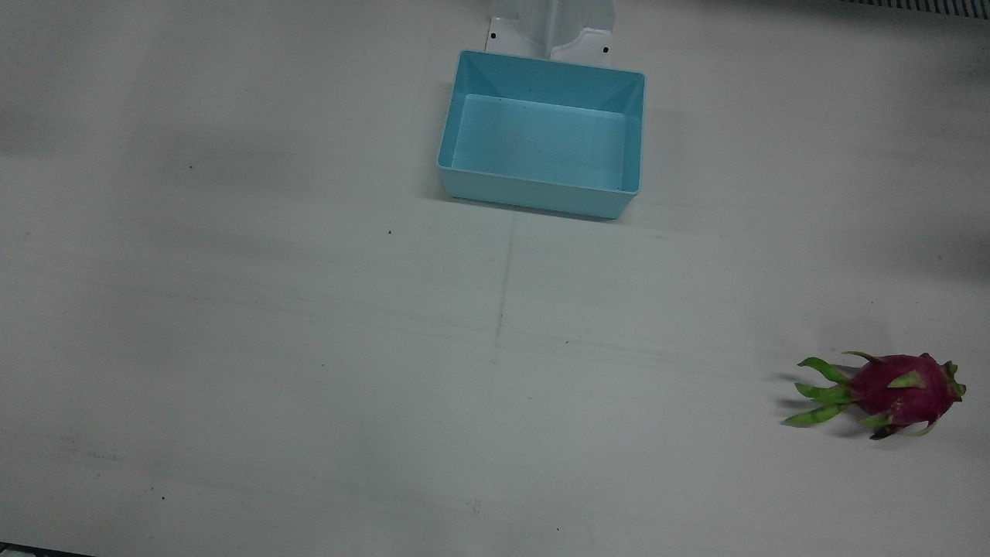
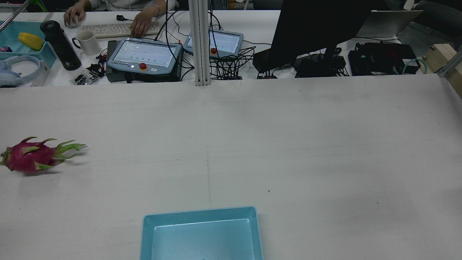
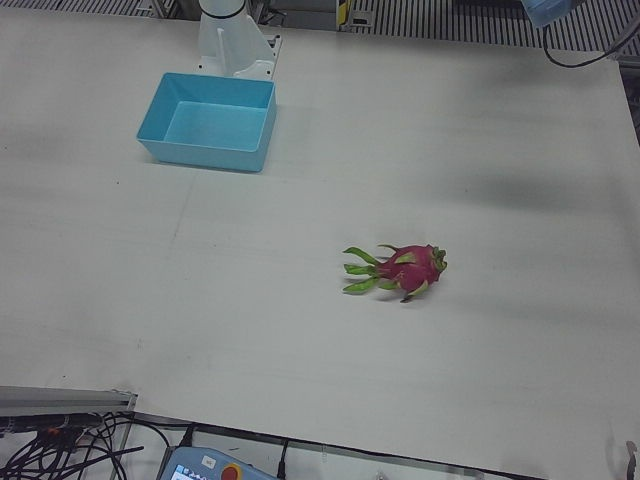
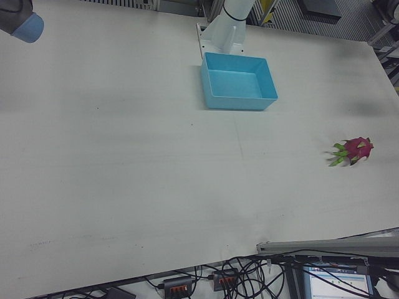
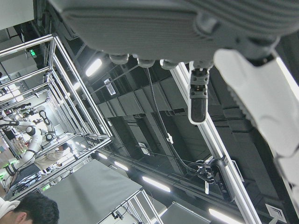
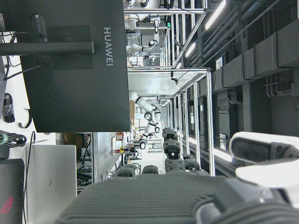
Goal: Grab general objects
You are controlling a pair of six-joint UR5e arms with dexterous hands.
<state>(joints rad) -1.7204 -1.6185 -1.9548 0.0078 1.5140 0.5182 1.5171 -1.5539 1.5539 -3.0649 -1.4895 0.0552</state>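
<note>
A pink dragon fruit (image 1: 901, 393) with green scales lies on its side on the white table, far out on the robot's left half (image 2: 27, 159) (image 3: 410, 270) (image 4: 356, 148). A light blue bin (image 1: 541, 193) holds nothing and sits by the pedestals (image 2: 198, 213) (image 3: 200, 155) (image 4: 240, 103). Neither hand shows over the table. In the left hand view my left hand (image 5: 187, 32) points up at the ceiling, fingers spread, holding nothing. My right hand (image 6: 177, 196) faces a monitor and racks, fingers straight, with nothing in it.
Arm joints with blue caps show at a corner of the left-front view (image 3: 550, 10) and of the right-front view (image 4: 22, 22). Beyond the table's far edge are teach pendants (image 2: 144, 56), a metal post (image 2: 200, 43), a monitor (image 2: 317, 29) and a person's hands on a keyboard (image 2: 108, 29).
</note>
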